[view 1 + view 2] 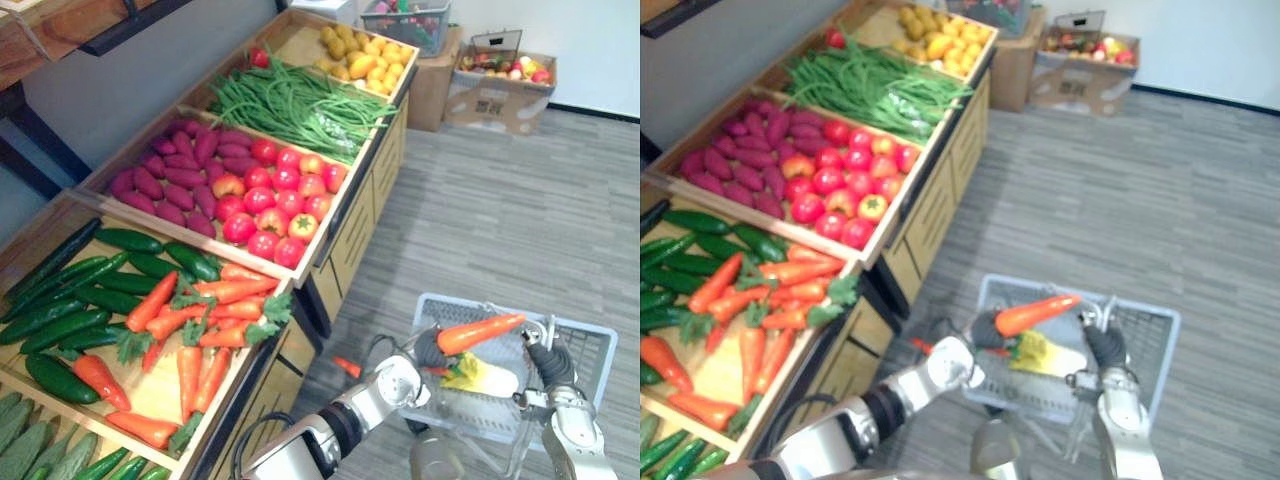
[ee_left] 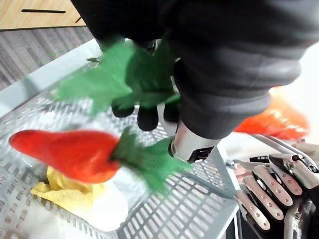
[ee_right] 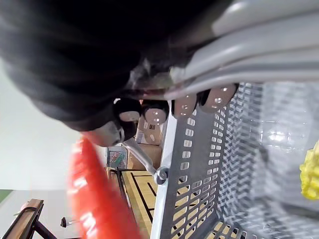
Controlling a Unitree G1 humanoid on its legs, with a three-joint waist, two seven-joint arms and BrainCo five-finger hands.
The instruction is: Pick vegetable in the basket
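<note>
My left hand (image 1: pixel 431 349) is opening round the leafy thick end of a carrot (image 1: pixel 482 332), holding it level above the grey basket (image 1: pixel 598 350). My right hand (image 1: pixel 548 367) grips the basket's handle (image 3: pixel 269 55). The carrot seems light, stiff and smooth; gripping nearer its thick middle would likely swing it less.

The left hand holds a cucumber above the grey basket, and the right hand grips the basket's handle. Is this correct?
Not quite. The left hand holds a carrot, not a cucumber, above the grey basket; the left eye view shows it. The right hand does grip the handle.
</note>
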